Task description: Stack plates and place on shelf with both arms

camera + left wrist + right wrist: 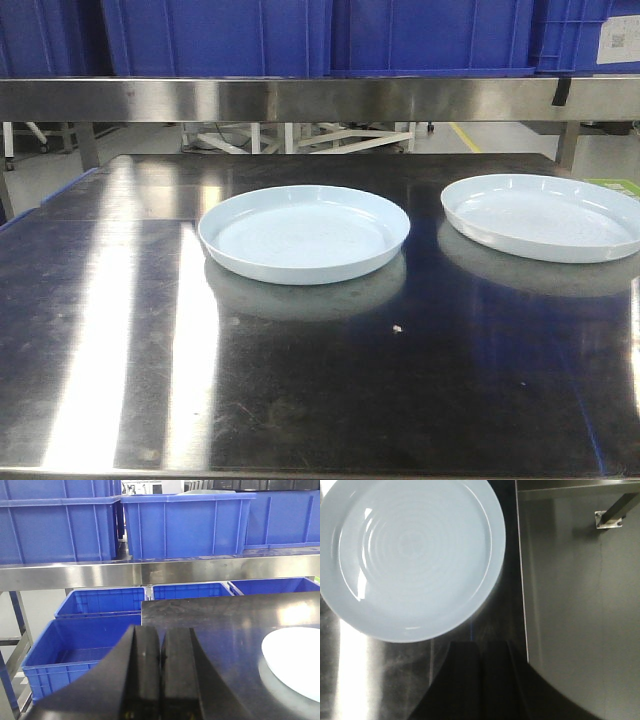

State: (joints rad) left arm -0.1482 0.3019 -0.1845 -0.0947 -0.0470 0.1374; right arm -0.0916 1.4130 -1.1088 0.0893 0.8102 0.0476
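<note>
- left gripper (161,652): the black fingers were recorded pressed together along a thin seam, with nothing held between them.
- right gripper (480,650): the dark fingers were recorded side by side, with no gap showing and nothing held. It was pointed down at the worktop (110,300).
- first plate (303,232): pale bluish-white, round and shallow. It was laid flat on the worktop, ahead of the left gripper and to its right, untouched. It was partly cut off in the left wrist view.
- second plate (545,215): of the same make. It was laid flat just ahead of the right gripper and to its left, near the fingertips but apart from them, beside the worktop's right edge.
- both plates: set side by side, apart, not stacked.
- shelf (300,98): a brushed steel rail was run across beyond both plates, ahead of and above the left gripper.
- upper crates (330,35): blue plastic, stood on the shelf.
- lower crates (100,602): blue and open-topped, noted below the shelf, ahead of the left gripper and to its left.
</note>
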